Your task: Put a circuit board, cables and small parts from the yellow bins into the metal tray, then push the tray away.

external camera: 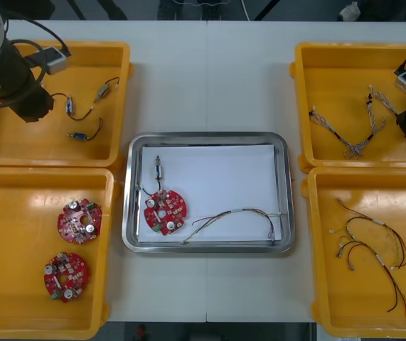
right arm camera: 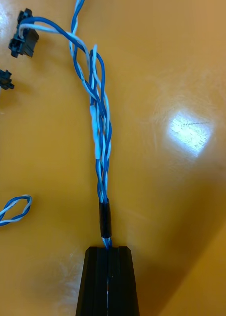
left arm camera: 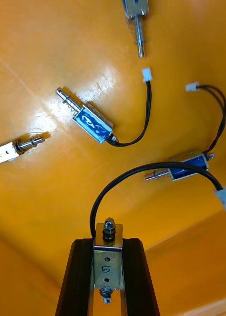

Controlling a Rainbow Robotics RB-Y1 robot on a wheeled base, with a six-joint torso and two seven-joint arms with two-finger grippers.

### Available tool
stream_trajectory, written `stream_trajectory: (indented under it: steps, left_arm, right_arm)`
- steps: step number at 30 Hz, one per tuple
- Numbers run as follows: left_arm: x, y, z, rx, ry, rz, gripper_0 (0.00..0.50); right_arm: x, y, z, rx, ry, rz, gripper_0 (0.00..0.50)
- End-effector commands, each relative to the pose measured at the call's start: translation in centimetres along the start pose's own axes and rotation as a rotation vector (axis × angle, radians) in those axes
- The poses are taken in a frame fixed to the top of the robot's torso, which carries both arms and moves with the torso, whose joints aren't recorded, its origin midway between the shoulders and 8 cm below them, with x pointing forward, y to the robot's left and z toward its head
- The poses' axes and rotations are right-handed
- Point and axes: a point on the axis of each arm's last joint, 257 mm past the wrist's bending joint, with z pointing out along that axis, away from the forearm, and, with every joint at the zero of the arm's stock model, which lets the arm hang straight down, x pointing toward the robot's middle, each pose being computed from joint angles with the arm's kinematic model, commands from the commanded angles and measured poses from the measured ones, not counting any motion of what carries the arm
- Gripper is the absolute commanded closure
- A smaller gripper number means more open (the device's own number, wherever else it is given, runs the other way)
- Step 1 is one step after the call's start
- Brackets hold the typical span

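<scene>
You see right gripper (right arm camera: 108,250) pinching twisted blue-white cable (right arm camera: 102,148) over bin (right arm camera: 182,207) floor; 2 black connectors (right arm camera: 22,39) lie beyond.

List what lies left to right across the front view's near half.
Left yellow bin, its two circuit boards → metal tray, its circuit board, its cable → right yellow bin, its cables.

The light table (external camera: 249,85) has a thin seam (external camera: 207,78) running near to far down its middle; dark floor (external camera: 131,8) lies beyond its far edge.

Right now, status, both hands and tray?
Left hand shut on small metal part, far-left bin. Right hand shut on blue-white cable, far-right bin. Tray partly loaded.
</scene>
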Motion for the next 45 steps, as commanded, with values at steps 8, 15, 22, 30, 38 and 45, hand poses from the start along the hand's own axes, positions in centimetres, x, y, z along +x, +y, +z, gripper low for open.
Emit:
stream_trajectory:
  steps: [8, 15, 22, 30, 38, 45]
  left_arm:
    - [-4.5, -1.8, -5.8, -0.04, -0.069, -0.169, 0.5]
    - [-5.1, -3.6, -7.0, -0.05, -0.058, -0.254, 0.499]
    - [-5.4, -5.4, -7.9, -0.056, -0.057, -0.314, 0.5]
    - [-5.0, -6.5, -7.9, -0.053, -0.075, -0.355, 0.499]
    - [-5.3, -7.5, -8.2, -0.053, -0.082, -0.381, 0.5]
    - [-5.9, -7.7, -8.5, -0.05, -0.104, -0.403, 0.499]
  right_arm:
    - [-2.6, -0.2, -3.3, -0.004, -0.002, -0.079, 0.5]
    - [-3.5, -0.7, -6.1, -0.007, 0.006, -0.091, 0.5]
    - [-4.1, -0.7, -9.0, -0.013, 0.026, -0.105, 0.5]
    - [-4.4, -0.2, -13.3, -0.022, 0.063, -0.119, 0.5]
    - [-4.0, 1.3, -17.4, -0.041, 0.111, -0.139, 0.5]
    - [-6.0, 1.7, -20.3, 0.013, 0.063, -0.186, 0.5]
